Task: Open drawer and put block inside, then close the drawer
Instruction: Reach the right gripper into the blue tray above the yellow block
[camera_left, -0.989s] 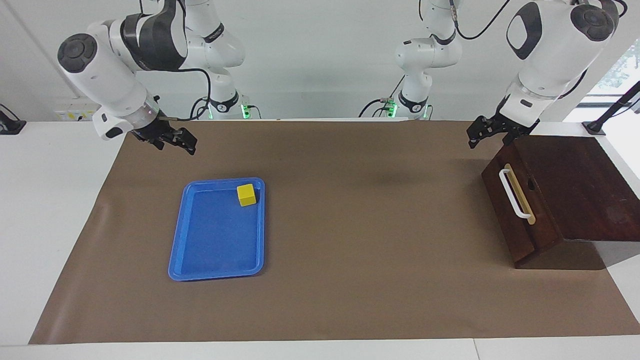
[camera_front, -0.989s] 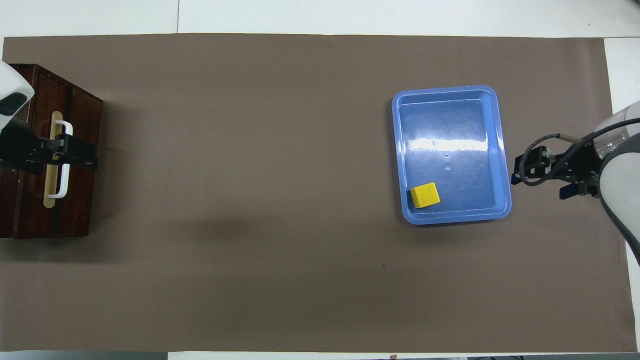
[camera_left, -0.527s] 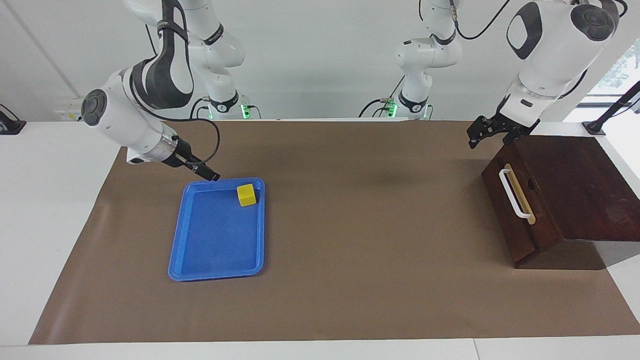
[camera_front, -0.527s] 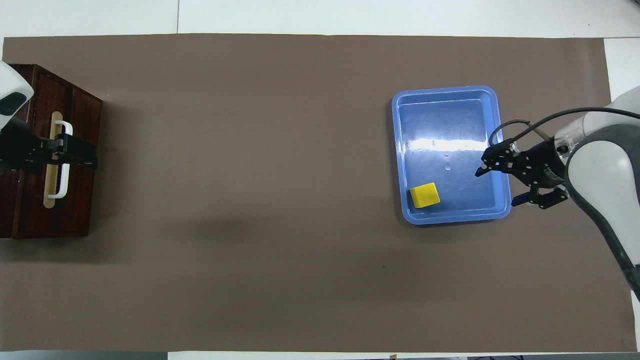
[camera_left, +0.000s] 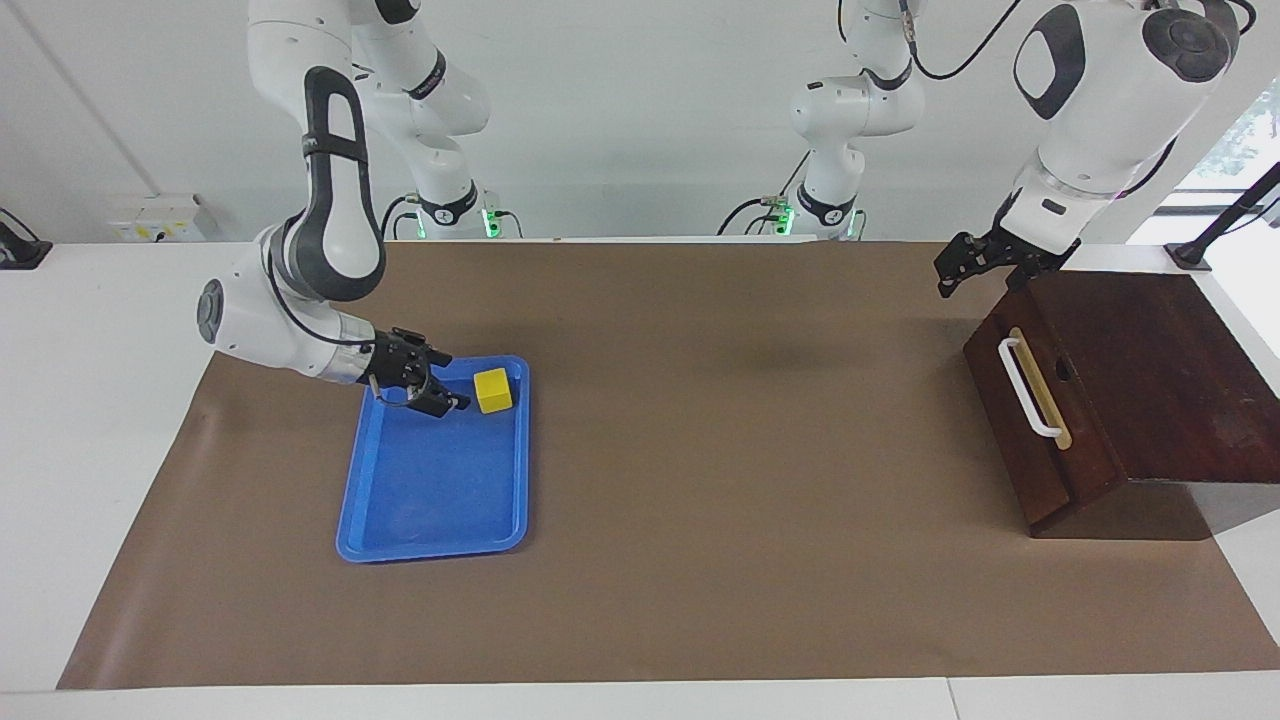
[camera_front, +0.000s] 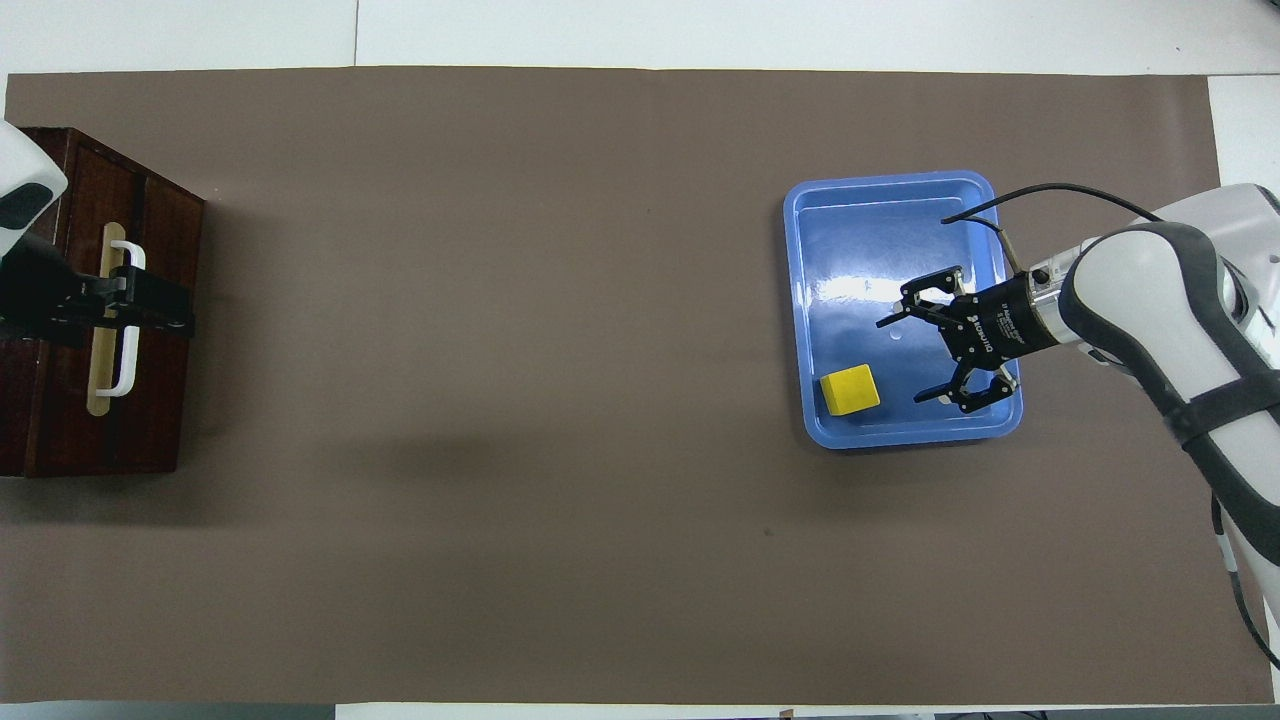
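The drawer (camera_left: 1012, 440) is shut, its dark wood front carrying a white bar handle (camera_left: 1027, 388). The yellow block (camera_left: 492, 389) lies in the blue tray (camera_left: 430, 510), in the corner nearest the robots. My right gripper (camera_left: 452, 382) is open and low over the tray, just beside the block and not touching it. In the overhead view the same gripper (camera_front: 900, 360) has its fingers spread beside the block (camera_front: 850, 389). My left gripper (camera_left: 950, 278) waits open, raised by the cabinet's upper corner. From overhead it (camera_front: 185, 310) covers the middle of the handle (camera_front: 122, 378).
A brown mat (camera_left: 720, 450) covers the table between the tray and the wooden cabinet (camera_left: 1170, 380), which stands at the left arm's end. White tabletop (camera_left: 90, 420) borders the mat.
My right arm has swung down from beside the tray into it, bringing the open gripper close to the block. The left arm, block and drawer have not moved.
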